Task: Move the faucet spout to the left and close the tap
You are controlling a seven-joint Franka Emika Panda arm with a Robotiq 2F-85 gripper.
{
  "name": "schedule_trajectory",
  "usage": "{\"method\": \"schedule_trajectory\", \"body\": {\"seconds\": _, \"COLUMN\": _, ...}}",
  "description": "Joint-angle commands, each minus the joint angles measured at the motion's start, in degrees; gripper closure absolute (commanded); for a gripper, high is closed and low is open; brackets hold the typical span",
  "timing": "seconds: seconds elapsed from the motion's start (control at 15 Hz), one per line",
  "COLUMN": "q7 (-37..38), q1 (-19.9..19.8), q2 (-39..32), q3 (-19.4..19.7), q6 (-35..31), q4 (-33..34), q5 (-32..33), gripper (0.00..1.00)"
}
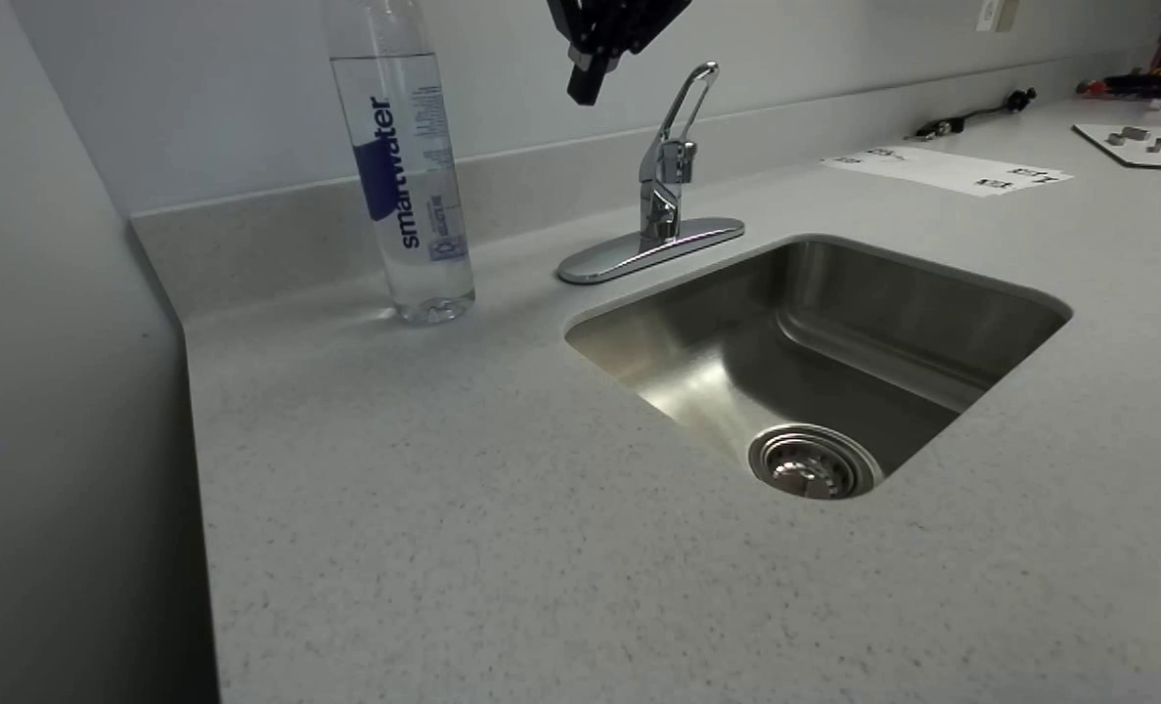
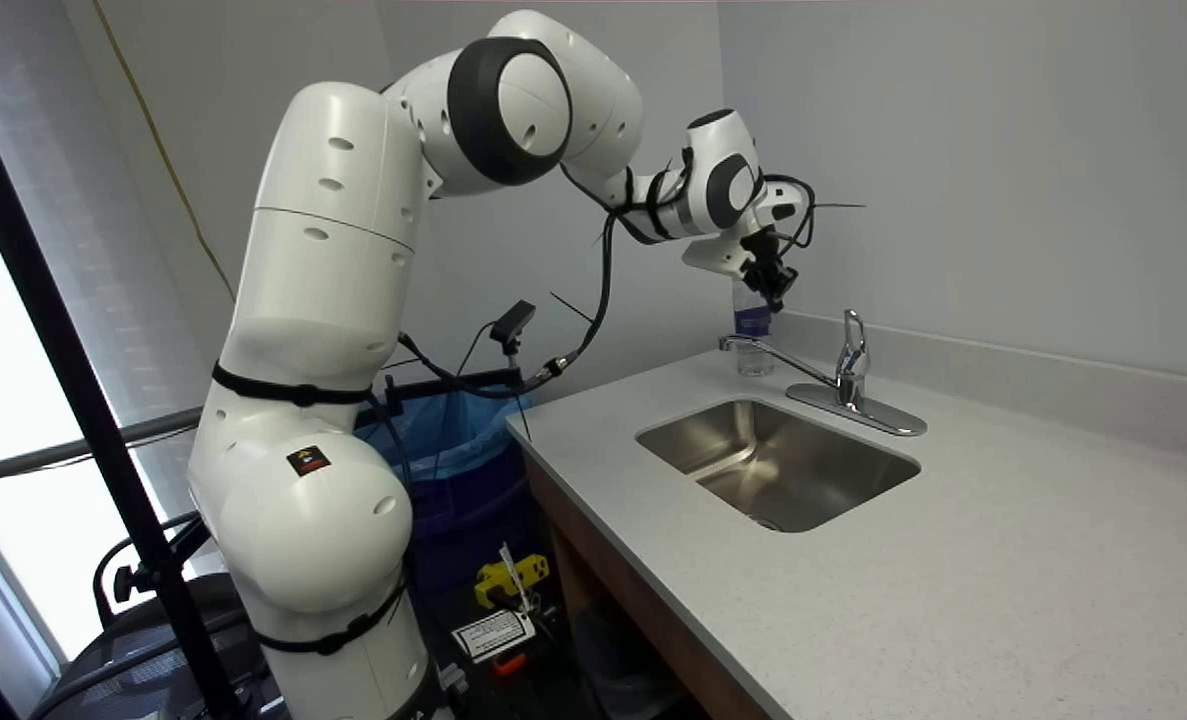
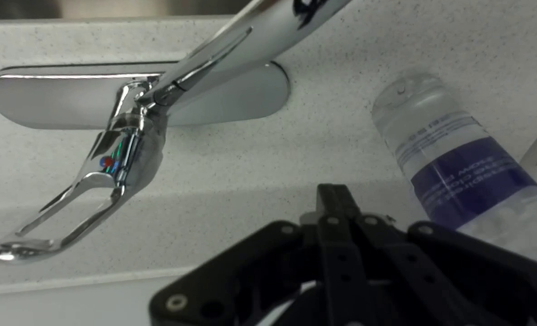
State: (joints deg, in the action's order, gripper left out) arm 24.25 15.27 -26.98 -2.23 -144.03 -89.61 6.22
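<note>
Speckled counter lies nearest the camera in an exterior view. Past it is the steel sink, with the chrome single-lever tap behind. Its loop handle sticks up. A Smartwater bottle stands near the tap, not touching it. The fingers hang high, between bottle and tap, touching nothing. I can't tell from here if they are together.

In an exterior view the white robot arm bends out over the counter. The long faucet spout shows well here. It points to the bottle's side and crosses in front of the bottle. That looks like the robot's left, so I think the first half of the job is done. I see no water, but the spout's tip is small.

In the wrist view the fingers are pressed together with nothing between them. The spout runs from the tap over the bottle's end of the base plate and out of sight. The handle leans the other way, near a red and blue dot. It looks lifted, so closing the tap is likely left, maybe with a push down.
</note>
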Motion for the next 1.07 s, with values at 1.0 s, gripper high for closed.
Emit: {"method": "schedule_trajectory", "body": {"seconds": 1.0, "q7": 10.65, "q1": 0.47, "q2": -1.36, "q3": 10.23, "q6": -10.65, "q4": 0.78, "q5": 0.65, "gripper": 1.0}}
